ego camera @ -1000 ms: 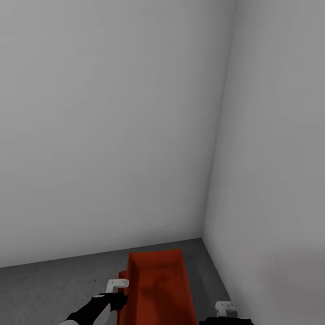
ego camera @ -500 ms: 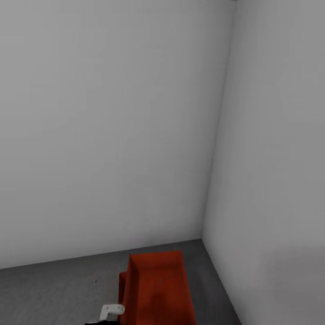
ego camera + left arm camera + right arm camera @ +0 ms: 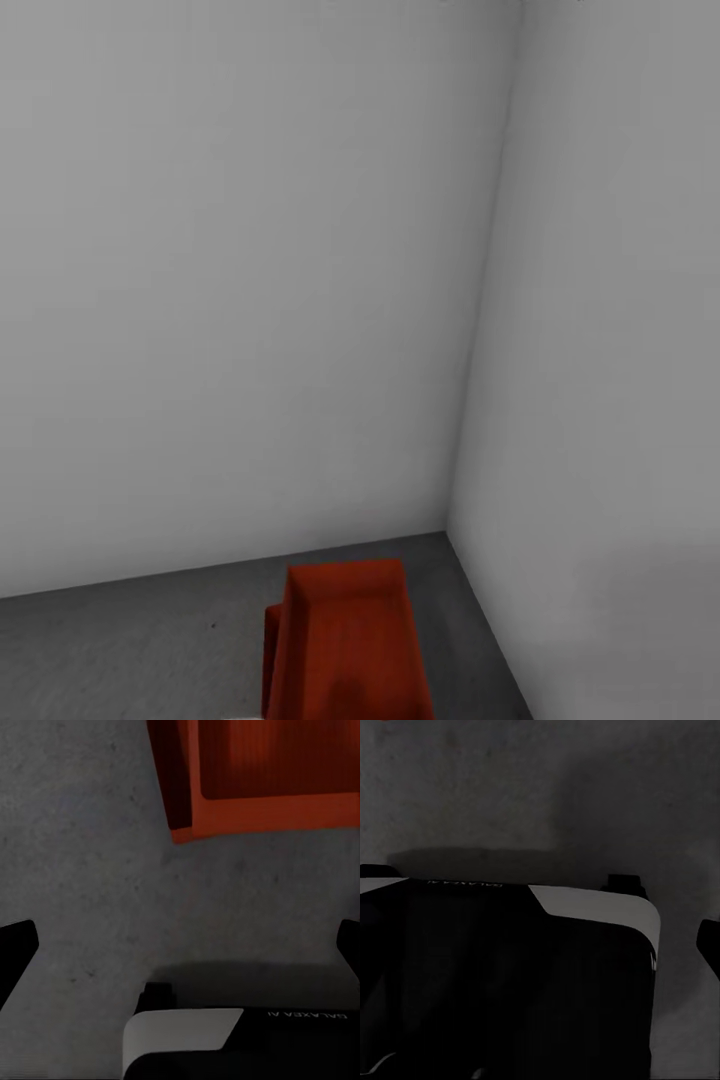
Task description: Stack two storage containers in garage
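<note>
An orange-red storage container [image 3: 350, 640] rests on the dark grey garage floor [image 3: 130, 640] in the corner of two pale grey walls. A second orange-red rim [image 3: 271, 640] sticks out under its left side, so the two bins look stacked, slightly offset. In the left wrist view the bins' corner [image 3: 255, 802] lies beyond my left gripper [image 3: 180, 945], which is open and wide, holding nothing, with only floor between its dark fingertips [image 3: 15, 952]. My right gripper [image 3: 540, 945] hangs over my own dark base, one fingertip [image 3: 709, 945] at the far edge, jaws apart and empty.
The back wall [image 3: 230, 300] and right wall [image 3: 610, 400] meet just behind the bins. My black and white base [image 3: 225, 1042] sits close below both wrists. Bare floor stretches left of the bins.
Both arms have dropped out of the head view. The left gripper, which was beside the bin's left wall, has pulled back and down. The bins have stayed put.
</note>
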